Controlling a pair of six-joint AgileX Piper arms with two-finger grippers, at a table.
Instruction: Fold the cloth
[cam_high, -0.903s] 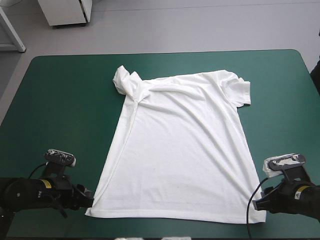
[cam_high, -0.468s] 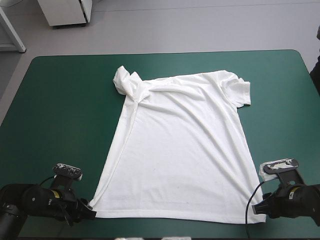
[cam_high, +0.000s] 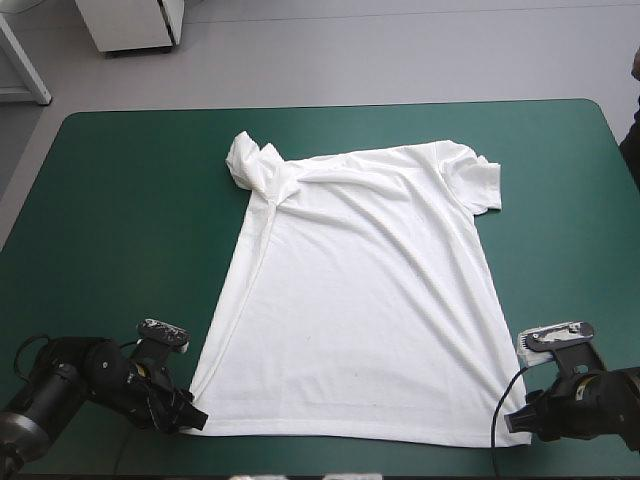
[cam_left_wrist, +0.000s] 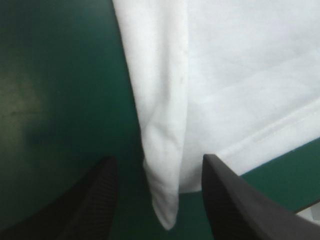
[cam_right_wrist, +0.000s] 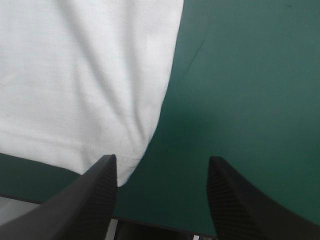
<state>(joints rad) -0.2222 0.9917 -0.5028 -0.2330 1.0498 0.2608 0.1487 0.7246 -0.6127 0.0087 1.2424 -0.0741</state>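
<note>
t-shirt (cam_high: 360, 290) spread flat mid-table on teal-green cover (cam_high: 120, 200), hem toward near edge, one sleeve (cam_high: 247, 160) bunched up at far left. left gripper (cam_left_wrist: 157, 159) spread wide, low at near-left hem corner, corner lying between its fingers. right gripper (cam_right_wrist: 161, 158) likewise spread, near-right hem corner just beside one finger.

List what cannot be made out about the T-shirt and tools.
High view: far-left sleeve of the T-shirt, bunched over itself.
High view: the right tool, fingertips too small to separate.
Left wrist view: left tool blurred; contact with the table unclear.
Wrist views: most of the T-shirt, cut off.
</note>
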